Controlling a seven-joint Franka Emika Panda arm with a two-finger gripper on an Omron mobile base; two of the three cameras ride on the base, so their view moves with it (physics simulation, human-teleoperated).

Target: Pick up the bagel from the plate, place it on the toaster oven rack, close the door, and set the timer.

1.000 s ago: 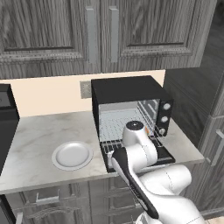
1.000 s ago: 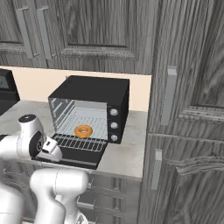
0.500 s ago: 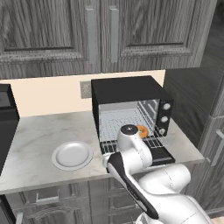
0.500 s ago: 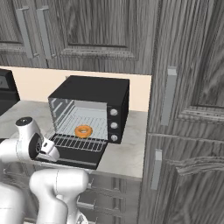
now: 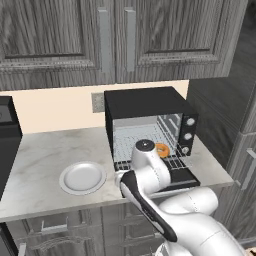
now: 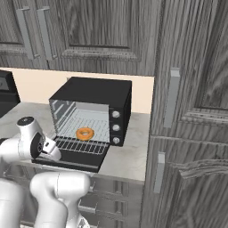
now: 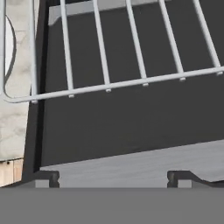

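The bagel lies on the toaster oven rack inside the black oven. The door hangs open and flat, and its silver handle lies just ahead of my fingertips. My gripper is open with nothing between its jaws. It hovers low over the door's front edge, clear of the bagel. The white plate sits bare on the counter left of the oven.
The oven's knobs run down its right front panel. A black appliance stands at the counter's far left. A tall cabinet walls the right side. Wall cabinets hang above.
My arm has edged slightly left in the left base view, uncovering the bagel on the rack. The bagel, door and plate have not moved.
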